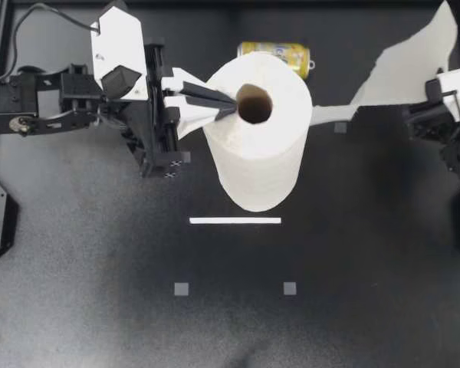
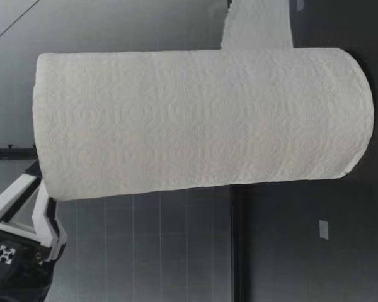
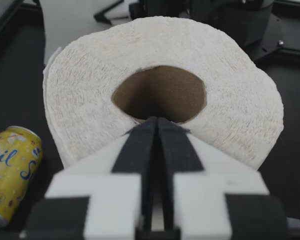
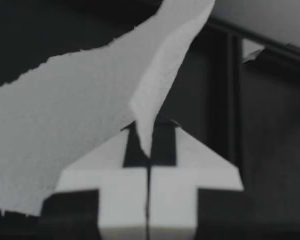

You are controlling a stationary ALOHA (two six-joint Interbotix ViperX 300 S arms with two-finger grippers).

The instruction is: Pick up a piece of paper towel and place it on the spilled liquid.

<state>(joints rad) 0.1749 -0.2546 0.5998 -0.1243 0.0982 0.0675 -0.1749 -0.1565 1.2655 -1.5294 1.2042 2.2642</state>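
Observation:
A white paper towel roll [image 1: 254, 146] stands upright mid-table. My left gripper [image 1: 231, 103] is shut, with nothing between its fingers; its tips rest on the roll's top at the rim of the cardboard core [image 3: 160, 95]. From the roll a loose sheet [image 1: 406, 65] with a ragged edge stretches to the right. My right gripper [image 1: 435, 90] is shut on that sheet at the far right. In the right wrist view the sheet [image 4: 65, 125] rises from between the closed fingers of that gripper [image 4: 150, 136]. I see no spilled liquid in any view.
A yellow drink can [image 1: 280, 54] lies on its side just behind the roll, beside my left gripper [image 3: 157, 122]. A white tape strip [image 1: 235, 221] and small grey squares [image 1: 182, 289] mark the dark table in front of the roll.

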